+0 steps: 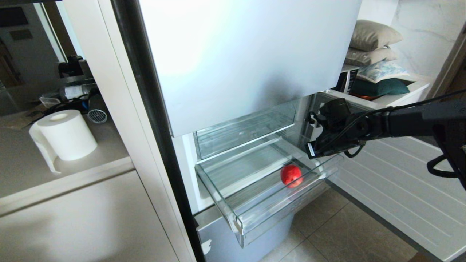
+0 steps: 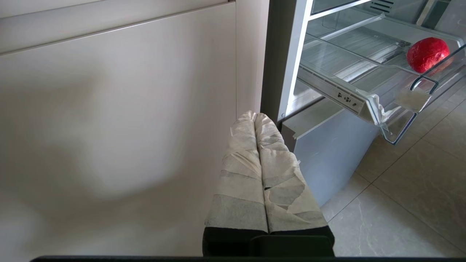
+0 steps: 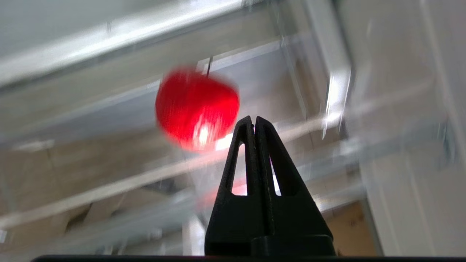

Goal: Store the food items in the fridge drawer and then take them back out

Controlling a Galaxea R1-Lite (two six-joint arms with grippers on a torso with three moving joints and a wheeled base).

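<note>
My right gripper (image 3: 255, 122) has its fingers pressed together, holding nothing. The round red food piece (image 1: 291, 175) sits in the pulled-out shallow clear plastic drawer (image 1: 233, 214), just below my fingers and toward the fridge. My left gripper (image 2: 255, 118), also closed, hangs farther off. I see no second piece.

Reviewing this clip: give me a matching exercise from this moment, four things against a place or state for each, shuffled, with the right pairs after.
Things:
1. red food item
2. right gripper
3. left gripper
4. paper roll

Places or states:
A. on the counter left of the fridge
B. shut, empty, above the open fridge drawer
C. lying in the open drawer
D. shut, low beside the cabinet front

Pairs: 1-C, 2-B, 3-D, 4-A
</note>
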